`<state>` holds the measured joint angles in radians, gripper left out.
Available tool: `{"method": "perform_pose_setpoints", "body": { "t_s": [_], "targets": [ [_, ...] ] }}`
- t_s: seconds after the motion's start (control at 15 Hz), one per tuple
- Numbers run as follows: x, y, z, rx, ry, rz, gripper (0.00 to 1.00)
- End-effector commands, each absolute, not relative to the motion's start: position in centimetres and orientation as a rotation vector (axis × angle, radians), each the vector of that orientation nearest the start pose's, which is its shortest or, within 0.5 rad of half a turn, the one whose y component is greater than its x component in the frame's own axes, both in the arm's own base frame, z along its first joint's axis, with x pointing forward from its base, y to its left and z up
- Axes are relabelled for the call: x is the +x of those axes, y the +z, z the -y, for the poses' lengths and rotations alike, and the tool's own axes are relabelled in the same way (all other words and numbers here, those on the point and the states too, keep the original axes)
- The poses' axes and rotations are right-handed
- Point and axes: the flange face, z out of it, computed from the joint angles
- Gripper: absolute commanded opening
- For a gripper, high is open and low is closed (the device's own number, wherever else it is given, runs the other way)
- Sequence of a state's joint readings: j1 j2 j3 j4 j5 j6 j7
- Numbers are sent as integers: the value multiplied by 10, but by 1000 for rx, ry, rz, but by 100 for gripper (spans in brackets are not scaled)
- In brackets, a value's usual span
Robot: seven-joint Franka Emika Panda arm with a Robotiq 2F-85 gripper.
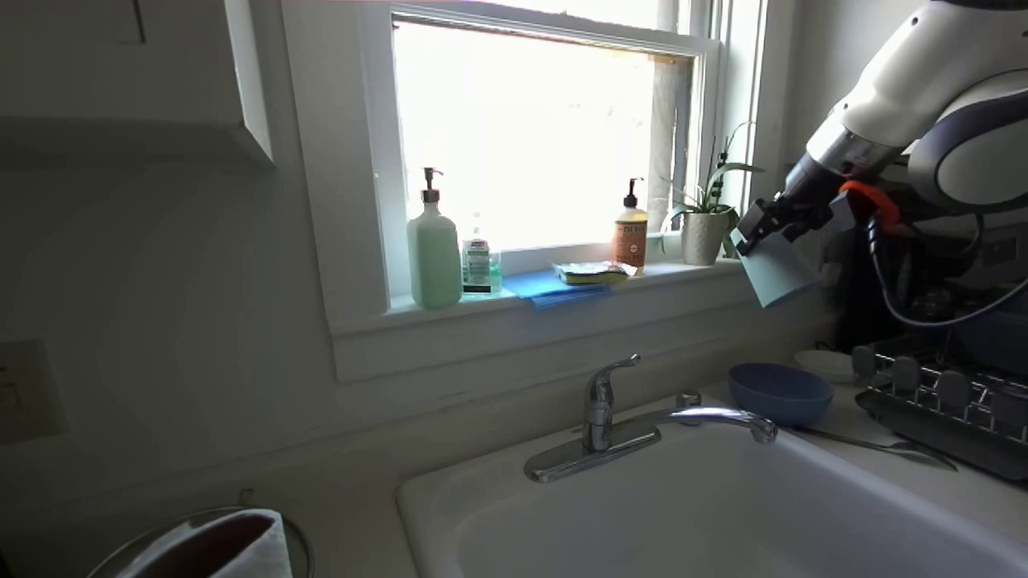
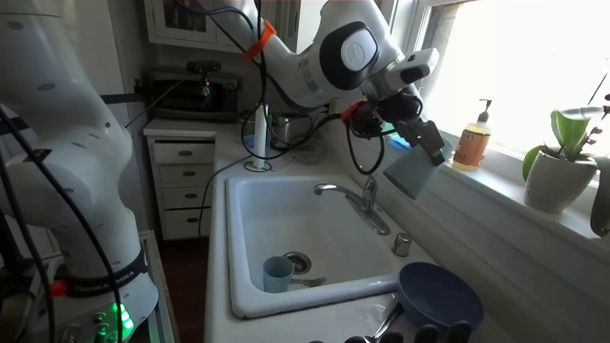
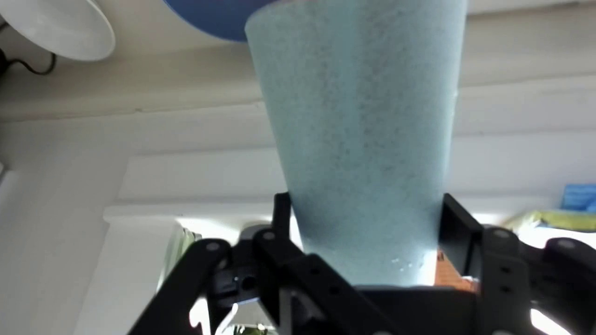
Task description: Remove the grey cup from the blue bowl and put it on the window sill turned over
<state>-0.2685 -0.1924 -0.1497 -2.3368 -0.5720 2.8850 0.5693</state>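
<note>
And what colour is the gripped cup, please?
The cup is pale grey-blue, seen best in the wrist view.

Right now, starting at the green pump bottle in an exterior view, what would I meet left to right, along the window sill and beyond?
Green pump bottle, small clear bottle, blue cloth, orange pump bottle, potted plant, grey cup held up.

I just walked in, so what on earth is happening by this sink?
A robot arm is holding a grey cup tilted in midair, gripped between its jaws, close to the window sill. The cup is out of the blue bowl, which sits on the counter beside the sink. It has yet to be set upside down on the sill.
</note>
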Motion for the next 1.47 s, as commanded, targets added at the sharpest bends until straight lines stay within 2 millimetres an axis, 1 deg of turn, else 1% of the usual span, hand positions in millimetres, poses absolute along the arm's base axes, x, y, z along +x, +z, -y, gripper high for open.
{"method": "perform_pose_setpoints", "body": {
  "t_s": [0.0,0.13,0.27,0.33,0.4,0.53,0.6,0.67,0.73,0.8,0.93,1.07,1.13,1.27,1.4],
  "targets": [
    [514,501,200,-2867,-1488,-769,50],
    [525,505,209,-2749,-1622,-745,50],
    [535,508,225,-2655,-1751,-699,50],
    [540,509,232,-2630,-1777,-713,50],
    [523,504,215,-2710,-1692,-702,75],
    [532,503,228,-2681,-1738,-694,75],
    [535,502,230,-2680,-1741,-694,75],
    [537,501,230,-2680,-1743,-692,50],
    [545,512,254,-2643,-1808,-746,50],
    [550,513,265,-2601,-1845,-784,50],
    [556,516,281,-2519,-1918,-830,50],
    [562,511,290,-2459,-1967,-865,50],
    [567,506,291,-2451,-1967,-876,50],
    [573,492,285,-2457,-1944,-867,50],
    [579,481,275,-2452,-1927,-837,50]
  ]
}}
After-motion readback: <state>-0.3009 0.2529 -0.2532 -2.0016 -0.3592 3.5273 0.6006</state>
